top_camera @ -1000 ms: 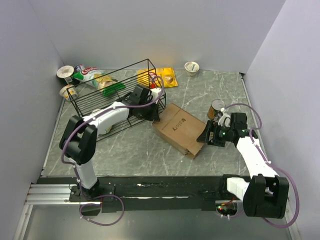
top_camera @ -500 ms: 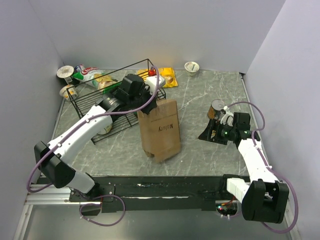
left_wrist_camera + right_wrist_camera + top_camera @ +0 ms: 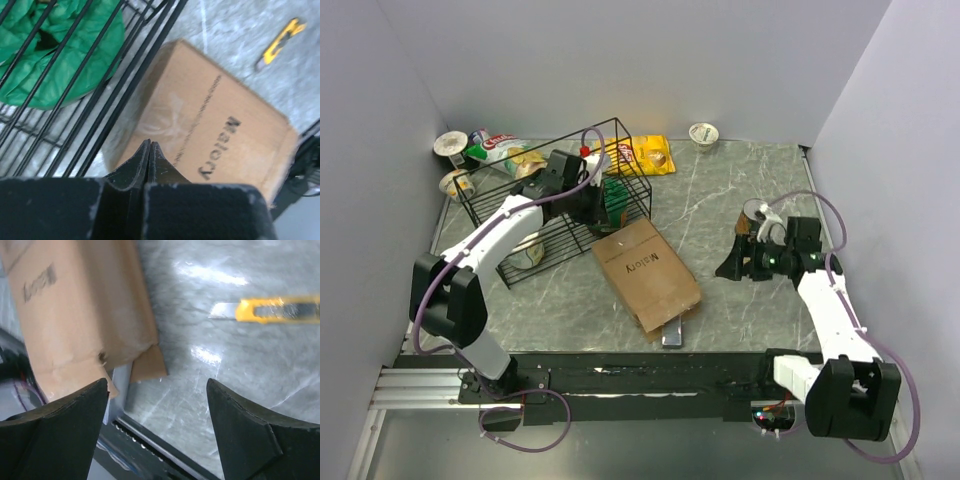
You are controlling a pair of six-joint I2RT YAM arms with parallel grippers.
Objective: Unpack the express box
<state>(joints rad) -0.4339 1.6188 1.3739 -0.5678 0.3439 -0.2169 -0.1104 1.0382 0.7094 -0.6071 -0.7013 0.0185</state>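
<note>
The express box (image 3: 645, 272) now lies flat on the bench (image 3: 740, 180), printed side up, skewed, between the centre and the front edge. A second ago it lay further back with both arms at it; half a second ago the left arm had it tipped up on end. Since then the left gripper (image 3: 592, 208) has let go and drawn back to the near right corner of the wire basket (image 3: 540, 157). Its jaws are pressed together on nothing, and the left wrist view shows it hanging above the box's far end. The right gripper (image 3: 732, 262) stands wide and empty towards the right edge, close to a can (image 3: 755, 212). Its wrist view shows a yellow utility knife (image 3: 280, 310) lying on the bench beside the box.

A small pale thing (image 3: 672, 335) now shows at the box's near end, by the front edge, where nothing lay before. The tipping has likely shaken some contents loose, so emptying has probably begun; what stays inside cannot be told
</note>
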